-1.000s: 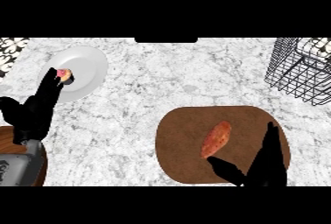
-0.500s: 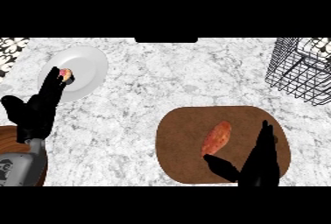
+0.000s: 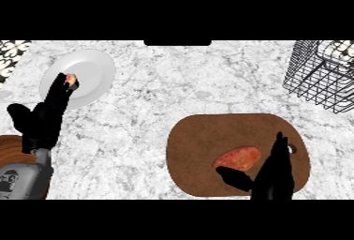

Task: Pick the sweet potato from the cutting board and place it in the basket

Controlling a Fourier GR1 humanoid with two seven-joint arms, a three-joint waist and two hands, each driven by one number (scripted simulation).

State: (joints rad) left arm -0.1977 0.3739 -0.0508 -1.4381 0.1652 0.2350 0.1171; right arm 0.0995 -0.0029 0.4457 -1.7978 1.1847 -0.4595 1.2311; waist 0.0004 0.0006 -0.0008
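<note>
An orange-red sweet potato [image 3: 237, 158] lies on the brown oval cutting board [image 3: 200, 145] at the lower right of the head view. My right hand [image 3: 273, 173] stands open over the board's near side, straight fingers just right of the sweet potato and the thumb under its near end. A black wire basket [image 3: 321, 77] stands at the counter's far right corner. Over at the left, my left hand [image 3: 41, 119] rests open with its fingers pointing up, the tips overlapping a white plate.
The white plate [image 3: 86, 75] at the far left carries a small reddish item [image 3: 70, 80], partly hidden by my left fingertips. A brown round object [image 3: 14, 150] shows at the lower left edge. Marble counter spreads between board, plate and basket.
My right hand has slid left toward the sweet potato, so its thumb now sits under the near end. The left hand has shifted only slightly.
</note>
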